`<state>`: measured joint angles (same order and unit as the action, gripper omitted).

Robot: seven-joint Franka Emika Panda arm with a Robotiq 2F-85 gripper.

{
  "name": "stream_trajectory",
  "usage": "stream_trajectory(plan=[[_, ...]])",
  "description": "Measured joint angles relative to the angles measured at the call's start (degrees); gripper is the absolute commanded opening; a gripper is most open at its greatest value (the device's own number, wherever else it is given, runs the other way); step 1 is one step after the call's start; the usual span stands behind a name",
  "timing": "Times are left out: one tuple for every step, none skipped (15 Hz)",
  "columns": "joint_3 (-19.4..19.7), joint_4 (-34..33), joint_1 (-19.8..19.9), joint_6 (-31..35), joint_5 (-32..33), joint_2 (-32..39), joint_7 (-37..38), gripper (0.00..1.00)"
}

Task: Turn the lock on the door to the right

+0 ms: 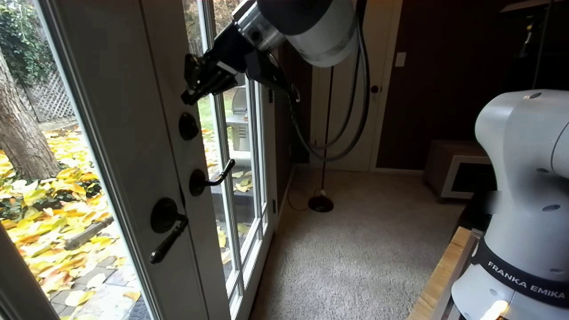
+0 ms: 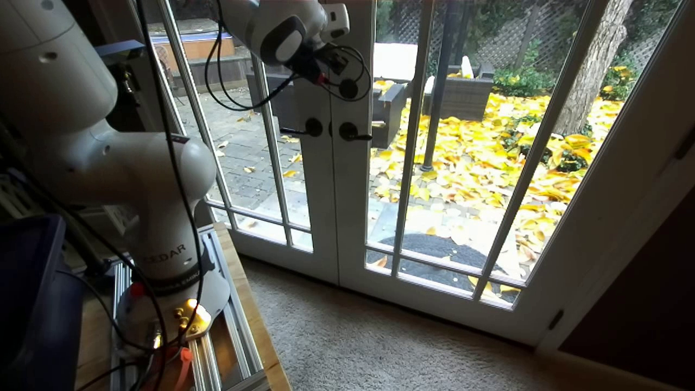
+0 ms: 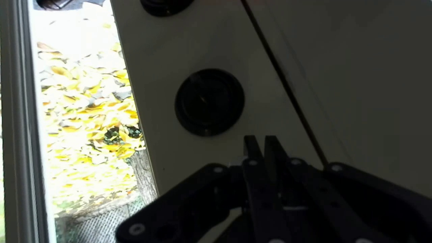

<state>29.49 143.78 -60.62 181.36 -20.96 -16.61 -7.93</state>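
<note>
Above the lever handle [image 1: 205, 182], noted lock [image 3: 209, 101] on door [image 2: 352, 206]; higher above same handle, noted gripper [image 3: 261, 139], narrow, holding nothing visible, apart from lock. Too dark to read lock's angle. Judged approach only, with contact and rightward turning undone.

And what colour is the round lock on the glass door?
The lock is black; best seen in the wrist view.

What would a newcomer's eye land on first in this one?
Probably the bright yellow leaves outside, seen through the glass door. Then the pale robot arm, large in both exterior views. In the wrist view, the round black lock near the middle stands out, with the dark gripper below.
</note>
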Motion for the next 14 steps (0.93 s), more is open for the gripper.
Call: stream_trajectory(plan=[[2.7,0.4,-2.6,0.0,-0.8,-1.8,-0.7,0.03],[5.4,0.7,-5.0,0.0,-1.2,-3.5,-1.3,0.03],[7.9,1.1,-7.0,0.0,-1.2,-4.9,-1.8,0.17],[9.8,1.5,-8.3,-0.5,-1.2,-5.9,-2.4,0.39],[10.7,1.8,-8.5,-2.2,-1.0,-6.2,-3.1,0.41],[11.1,1.9,-8.3,-4.3,-0.7,-6.2,-3.9,0.42],[11.0,1.9,-7.9,-7.0,-0.1,-5.9,-4.6,0.49],[10.5,1.9,-7.4,-9.8,1.1,-5.5,-4.9,0.55],[9.6,1.9,-6.6,-12.1,2.6,-4.9,-4.9,0.62],[8.3,1.8,-5.7,-14.3,4.4,-4.2,-4.8,0.69],[6.9,1.5,-4.7,-16.4,6.5,-3.3,-4.6,0.75],[5.3,1.1,-3.6,-18.4,8.8,-2.5,-4.1,0.83],[2.5,0.7,-1.3,-20.5,10.0,-1.6,-4.0,0.89],[-1.4,0.1,2.4,-22.6,10.9,-0.6,-4.3,0.97]])
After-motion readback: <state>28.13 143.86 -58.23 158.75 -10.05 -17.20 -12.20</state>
